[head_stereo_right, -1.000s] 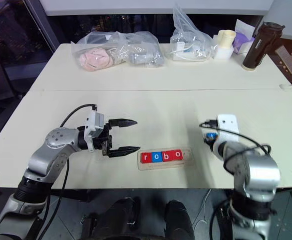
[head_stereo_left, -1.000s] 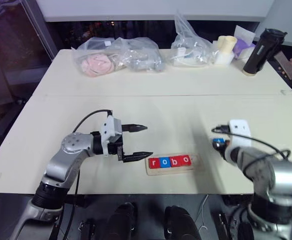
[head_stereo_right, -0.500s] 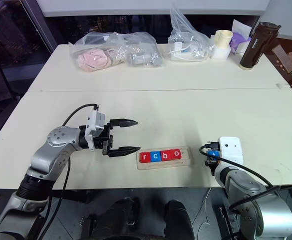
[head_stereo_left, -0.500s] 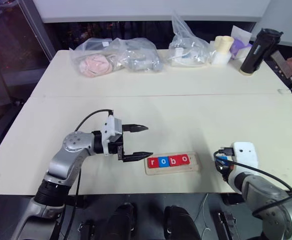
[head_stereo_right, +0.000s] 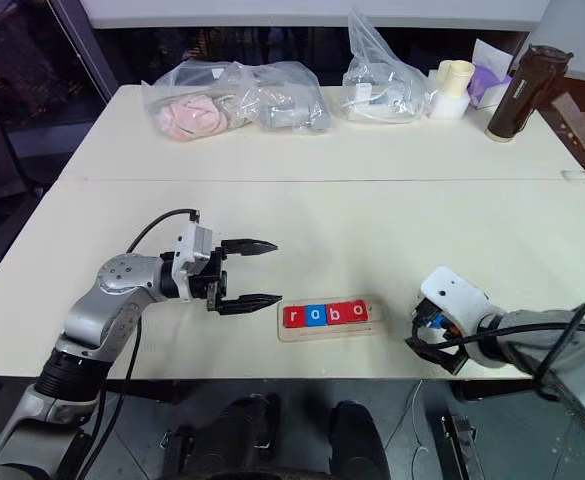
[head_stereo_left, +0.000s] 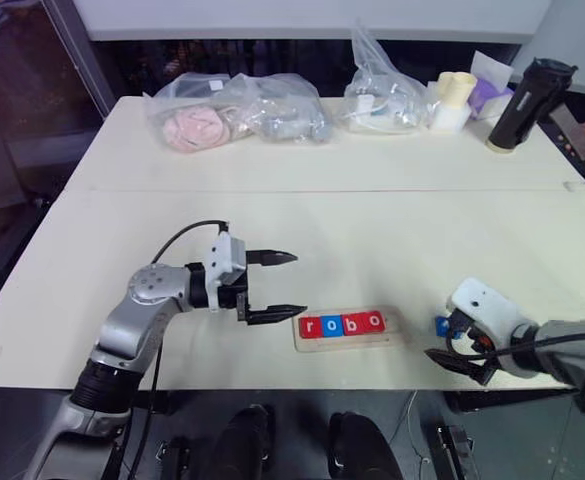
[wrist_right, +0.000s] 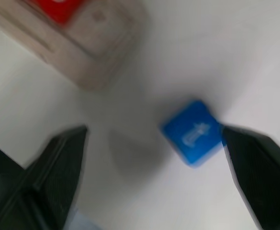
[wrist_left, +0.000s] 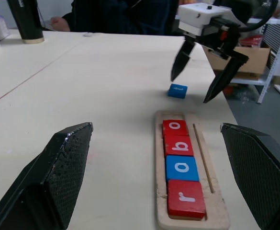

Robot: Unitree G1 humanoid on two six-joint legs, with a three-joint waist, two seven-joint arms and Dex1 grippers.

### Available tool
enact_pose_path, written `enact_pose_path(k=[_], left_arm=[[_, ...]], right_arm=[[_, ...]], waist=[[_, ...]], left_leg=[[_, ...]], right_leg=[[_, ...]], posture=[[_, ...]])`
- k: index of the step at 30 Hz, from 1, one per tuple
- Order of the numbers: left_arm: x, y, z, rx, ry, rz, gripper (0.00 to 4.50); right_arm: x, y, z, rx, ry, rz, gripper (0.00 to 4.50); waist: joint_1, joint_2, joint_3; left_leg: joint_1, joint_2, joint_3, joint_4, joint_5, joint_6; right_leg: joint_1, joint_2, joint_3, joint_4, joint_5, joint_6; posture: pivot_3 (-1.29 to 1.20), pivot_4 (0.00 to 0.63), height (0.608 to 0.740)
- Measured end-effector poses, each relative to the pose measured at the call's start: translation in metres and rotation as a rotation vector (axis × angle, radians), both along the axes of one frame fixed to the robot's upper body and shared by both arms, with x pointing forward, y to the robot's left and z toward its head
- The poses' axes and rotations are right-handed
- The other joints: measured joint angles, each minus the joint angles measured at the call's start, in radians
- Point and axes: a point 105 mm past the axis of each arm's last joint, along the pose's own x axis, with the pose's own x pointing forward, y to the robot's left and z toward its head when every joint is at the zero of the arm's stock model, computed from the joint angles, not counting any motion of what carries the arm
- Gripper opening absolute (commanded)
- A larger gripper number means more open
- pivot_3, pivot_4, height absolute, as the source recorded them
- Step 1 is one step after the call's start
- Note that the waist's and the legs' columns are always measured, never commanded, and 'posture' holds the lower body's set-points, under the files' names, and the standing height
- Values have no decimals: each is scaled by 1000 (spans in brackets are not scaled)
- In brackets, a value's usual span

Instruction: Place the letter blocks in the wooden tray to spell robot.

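Right gripper (wrist_left: 204, 76) hovers over blue t block (wrist_left: 177, 90).

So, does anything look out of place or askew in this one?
Yes: the blue t block lies loose on the table beyond the wooden tray, turned askew under the open right end effector. The tray holds only r, o, b, o; its last slot is empty.

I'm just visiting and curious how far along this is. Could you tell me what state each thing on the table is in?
Wooden tray: flat on the table, four blocks in its groove, the end slot empty.
Blocks in the tray: side by side, reading r, o, b, o.
Blue t block: loose on the table beyond the tray's end.
Left gripper: open, holding nothing.
Right gripper: open above the t block.
Plastic bags: lying at the far edge.
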Motion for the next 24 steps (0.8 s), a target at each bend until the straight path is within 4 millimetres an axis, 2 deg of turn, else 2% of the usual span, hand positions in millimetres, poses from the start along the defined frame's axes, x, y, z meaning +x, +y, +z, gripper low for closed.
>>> enact_pose_path(k=[3,4,9,18,21,24], left_arm=[[0,0,0,1,-2,4,4500],[0,1,0,1,-2,5,4500],[0,0,0,2,-6,8,4500],[0,2,0,10,-10,27,4500],[-1,1,2,8,-21,26,4500],[-1,1,2,9,-21,29,4500]], right_arm=[[14,-28,-7,-87,-28,121,4469],[18,-30,-7,-88,-37,156,4469],[28,-34,-8,-54,-39,269,4469],[32,-37,-11,-11,-7,311,4469],[30,-36,-12,-5,2,321,3552],[26,-33,-16,8,20,345,2024]], waist=[[0,0,0],[0,0,0],[-1,0,0],[1,0,0],[0,0,0],[-1,-1,0]], left_leg=[[0,-1,1,1,-1,1],[0,-1,1,1,-1,1],[0,0,1,1,-1,1],[0,0,0,1,-1,1],[0,0,0,2,-1,1],[1,0,0,2,-1,0]], right_leg=[[0,-1,0,0,0,2],[0,-1,1,0,1,2],[-1,0,2,1,1,1],[-1,-1,2,1,1,1],[0,-1,2,1,1,1],[0,-1,2,1,1,1]], posture=[[0,150,738],[0,150,738],[0,150,738],[0,150,738],[0,150,738],[0,150,738]])
